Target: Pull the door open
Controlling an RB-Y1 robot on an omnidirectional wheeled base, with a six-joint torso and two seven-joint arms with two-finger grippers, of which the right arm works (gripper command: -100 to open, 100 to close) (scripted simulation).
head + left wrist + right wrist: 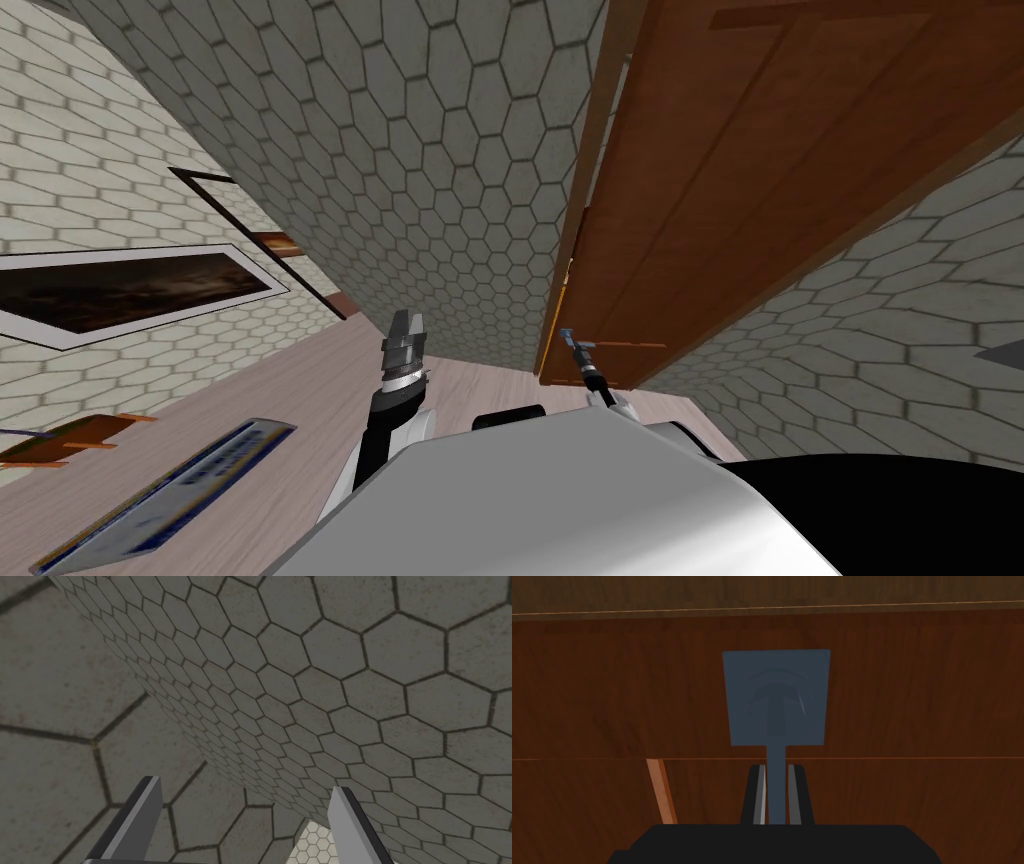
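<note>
A brown wooden door (760,170) stands ahead to the right, its edge a little off the frame (570,260). My right gripper (580,352) reaches to the door's blue-grey handle (568,334). In the right wrist view the handle's lever (776,776) runs from a square blue-grey plate (777,698) down between my two fingers (759,793), which press its sides; the right gripper (776,786) is shut on it. My left gripper (405,335) is raised to the left of the door, and in its wrist view the left gripper (247,801) is open with nothing between its fingers.
A wall of grey hexagonal tiles (430,170) runs left of the door, and another tiled wall (880,330) lies to its right. A framed dark picture (130,290) hangs on the brick wall at left. A blue-grey mat (170,490) lies on the wooden floor.
</note>
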